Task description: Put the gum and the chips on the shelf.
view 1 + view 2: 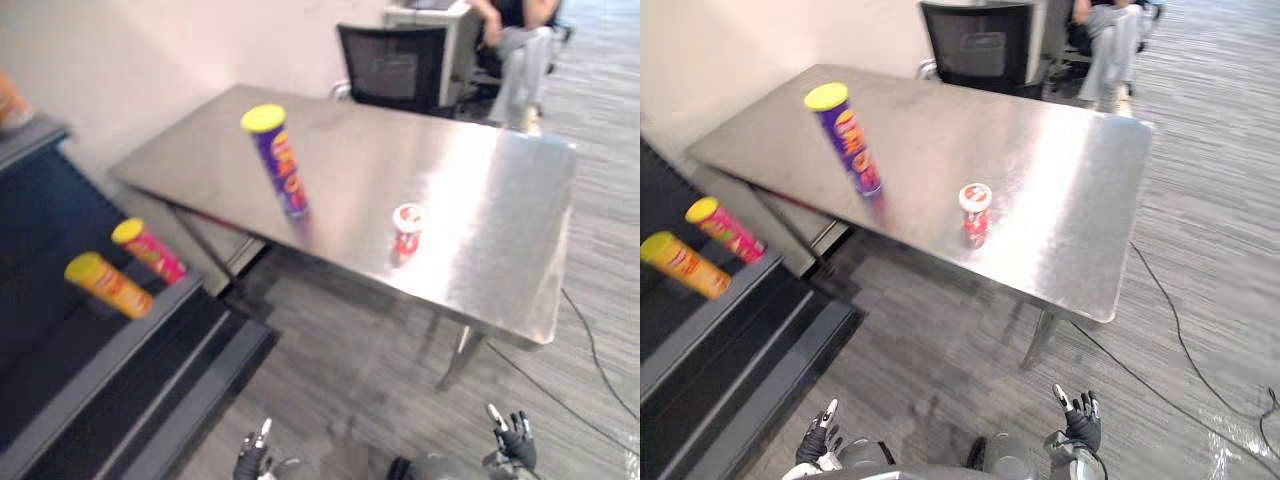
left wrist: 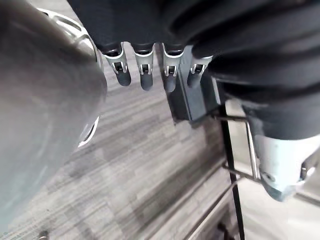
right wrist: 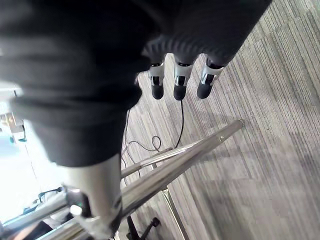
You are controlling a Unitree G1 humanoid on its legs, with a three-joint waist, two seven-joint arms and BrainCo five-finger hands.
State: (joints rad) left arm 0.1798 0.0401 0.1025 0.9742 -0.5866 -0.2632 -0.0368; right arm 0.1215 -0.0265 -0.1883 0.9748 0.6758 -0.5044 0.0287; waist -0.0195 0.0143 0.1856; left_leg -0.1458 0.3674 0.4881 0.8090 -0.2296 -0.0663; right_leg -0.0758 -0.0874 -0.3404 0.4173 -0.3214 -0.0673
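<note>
The tall purple chips can with a yellow lid [image 1: 280, 165] stands upright on the steel worktop [image 1: 500, 220], with the small red-and-white gum tub [image 1: 407, 230] at its 4 o'clock. The gum lies at 11 o'clock from the nearer right hand [image 1: 512, 440] and the can at 12 from the left hand [image 1: 252, 460]. Both hands' fingers [image 3: 180, 85] are released and empty.

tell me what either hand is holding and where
Nothing is held: the left hand and right hand hang open, empty; chips can and gum stand on the table.

Setting: office-type workroom. Evidence: steel-topped table [image 1: 480, 200], black mesh office chair [image 1: 392, 65] behind it, seated person [image 1: 515, 50] by a white desk [image 1: 440, 20] beyond, grey striped floor covering [image 1: 340, 370]. Dark stepped shelf [image 1: 60, 310] stands along the wall [image 1: 150, 50].
</note>
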